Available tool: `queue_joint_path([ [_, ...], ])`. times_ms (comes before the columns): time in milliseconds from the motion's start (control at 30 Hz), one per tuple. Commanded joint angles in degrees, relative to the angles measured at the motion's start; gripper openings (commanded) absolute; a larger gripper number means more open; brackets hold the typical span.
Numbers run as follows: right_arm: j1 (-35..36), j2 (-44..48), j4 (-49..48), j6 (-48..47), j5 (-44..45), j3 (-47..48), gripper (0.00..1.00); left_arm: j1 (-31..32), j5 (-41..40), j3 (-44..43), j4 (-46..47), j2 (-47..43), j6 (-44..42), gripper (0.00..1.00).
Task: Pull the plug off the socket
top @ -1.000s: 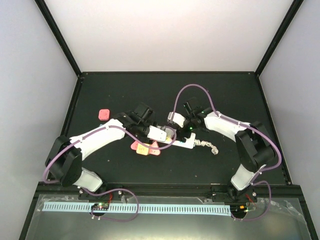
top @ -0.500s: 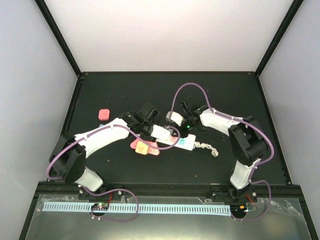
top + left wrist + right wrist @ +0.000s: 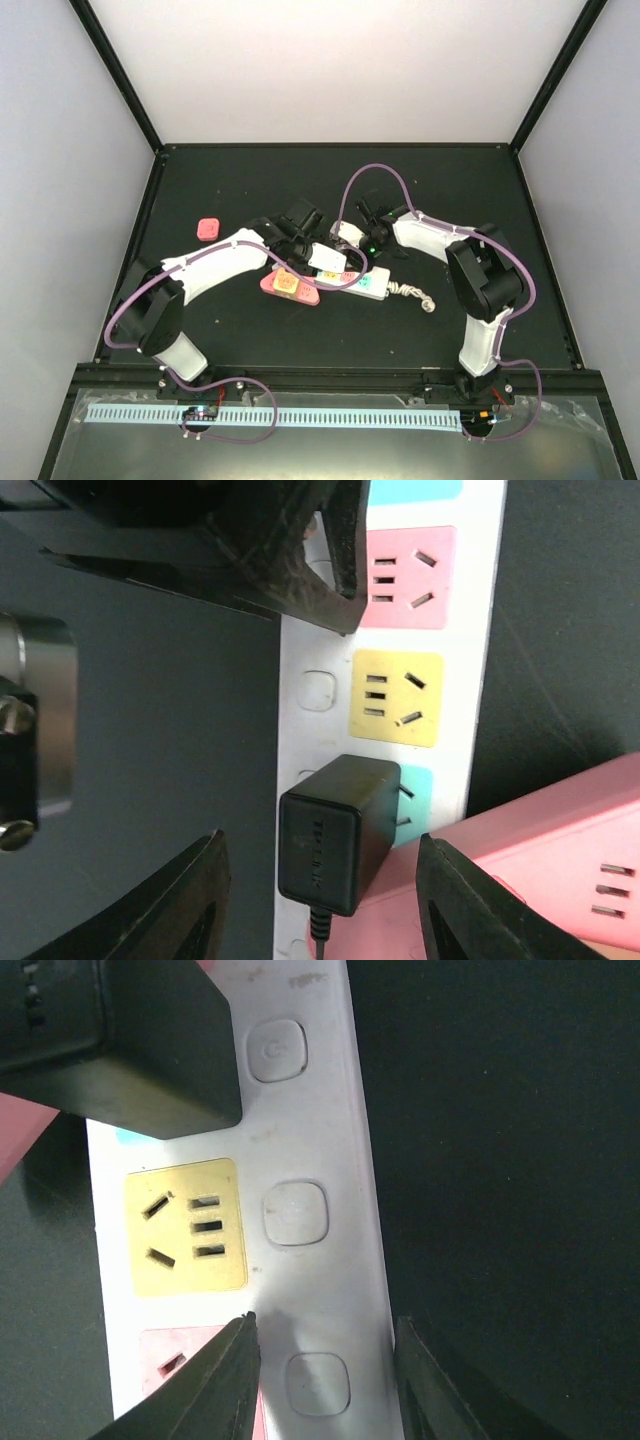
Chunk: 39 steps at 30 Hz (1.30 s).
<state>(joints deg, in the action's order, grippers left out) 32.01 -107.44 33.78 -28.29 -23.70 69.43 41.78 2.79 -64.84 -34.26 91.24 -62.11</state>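
Black boxy plastic plug [image 3: 335, 845] sits in your long white plastic socket [image 3: 300, 730].
Your left pincer [image 3: 325, 910] is spread wide on either side of it; your right pincer [image 3: 320, 1380] is only partly open.

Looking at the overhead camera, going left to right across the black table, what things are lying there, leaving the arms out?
small pink piece → pink power strip → white socket strip → coiled white cord
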Motion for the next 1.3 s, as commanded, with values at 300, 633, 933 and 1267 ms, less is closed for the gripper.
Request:
queue_joint_path([
  [300,-0.1,-1.96,2.47,0.0,0.76,1.4,0.37,-0.15,1.44,-8.13,-8.05,5.27,-1.0,0.45],
  [633,-0.1,-2.93,3.79,-0.61,0.78,1.5,0.37,-0.89,0.94,-12.33,-13.19,9.04,-2.58,0.4],
  [933,-0.19,-4.26,4.77,-1.06,0.85,2.02,0.33,-0.99,-0.5,-14.61,-14.96,11.21,-3.54,0.34],
  [1267,-0.19,-5.26,5.32,-1.06,1.14,2.55,0.32,-0.96,-1.52,-16.66,-17.15,13.12,-4.07,0.29],
])
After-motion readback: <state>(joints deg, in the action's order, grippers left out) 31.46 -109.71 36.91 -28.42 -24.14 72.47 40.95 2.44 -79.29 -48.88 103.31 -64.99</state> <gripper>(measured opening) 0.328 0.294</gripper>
